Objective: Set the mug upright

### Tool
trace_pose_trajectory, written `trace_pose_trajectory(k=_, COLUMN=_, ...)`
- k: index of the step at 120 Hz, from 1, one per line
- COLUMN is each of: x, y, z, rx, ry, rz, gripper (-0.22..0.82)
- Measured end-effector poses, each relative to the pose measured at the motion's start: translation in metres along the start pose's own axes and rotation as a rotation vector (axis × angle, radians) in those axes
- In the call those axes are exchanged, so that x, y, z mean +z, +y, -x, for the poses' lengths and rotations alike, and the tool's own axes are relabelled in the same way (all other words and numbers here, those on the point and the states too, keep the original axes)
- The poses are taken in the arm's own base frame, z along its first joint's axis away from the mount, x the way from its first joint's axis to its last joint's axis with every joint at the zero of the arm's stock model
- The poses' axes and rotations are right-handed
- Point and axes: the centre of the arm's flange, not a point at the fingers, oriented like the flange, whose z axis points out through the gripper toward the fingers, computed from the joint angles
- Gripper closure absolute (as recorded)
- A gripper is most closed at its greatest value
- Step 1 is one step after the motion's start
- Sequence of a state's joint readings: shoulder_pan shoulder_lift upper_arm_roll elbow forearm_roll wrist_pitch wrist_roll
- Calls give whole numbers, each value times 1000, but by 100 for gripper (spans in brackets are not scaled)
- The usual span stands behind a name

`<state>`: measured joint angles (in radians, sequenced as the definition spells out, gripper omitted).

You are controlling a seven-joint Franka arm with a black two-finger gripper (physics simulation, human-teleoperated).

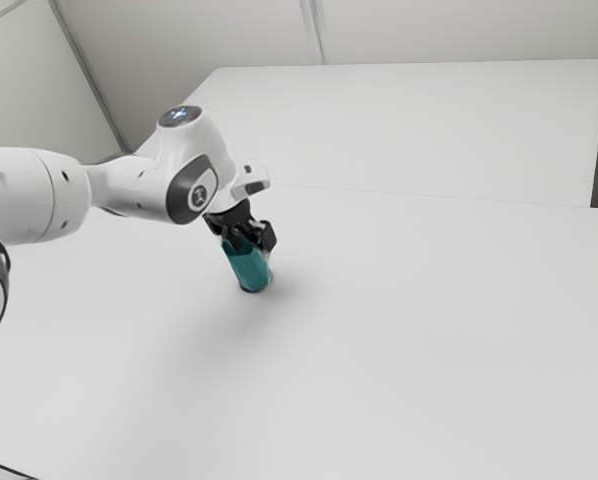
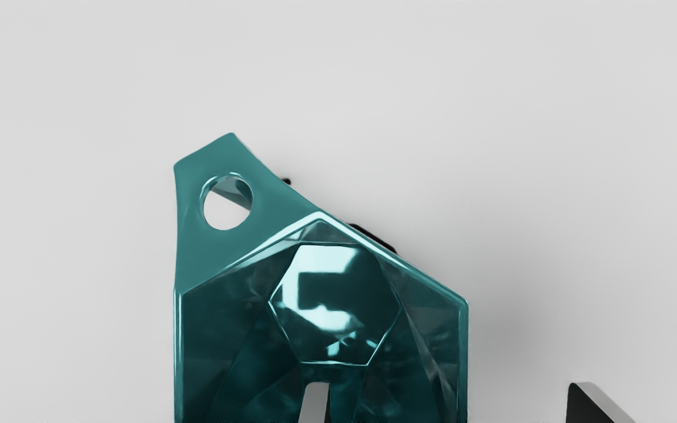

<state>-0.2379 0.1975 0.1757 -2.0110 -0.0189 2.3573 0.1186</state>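
Here's the mug [image 1: 247, 266], on or just above the surface [image 1: 429, 310], right below my claw [image 1: 247, 241]. Claw's wide: in the wrist view one fingertip [image 2: 315, 405] overlaps the mug's mouth, how deep I can't tell, the other [image 2: 588, 408] sits apart, outside the mug's wall. That view looks down into the mug, right to its glossy six-sided floor [image 2: 344, 294], with the holed handle [image 2: 197, 252] jutting from the rim. And the exterior view gives me the long axis: steep, mouth up at my claw, top leaning toward the exterior view's left!

A lab-like room: pale walls [image 1: 179, 50], white tabletop [image 1: 429, 350].
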Motion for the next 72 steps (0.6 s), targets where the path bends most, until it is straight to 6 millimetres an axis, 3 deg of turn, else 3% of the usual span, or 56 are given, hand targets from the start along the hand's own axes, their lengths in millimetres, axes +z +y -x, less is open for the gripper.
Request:
trace_pose_trajectory(k=33, x=-67, y=2, z=0, rx=25, ry=71, rz=-14, gripper=5)
trace_pose_trajectory(k=63, x=-184, y=-29, z=-27, rx=1, ry=105, rz=-66, gripper=1)
trace_pose_trajectory(k=72, x=-204, y=-34, z=-22, rx=-7, ry=82, rz=-70, gripper=1)
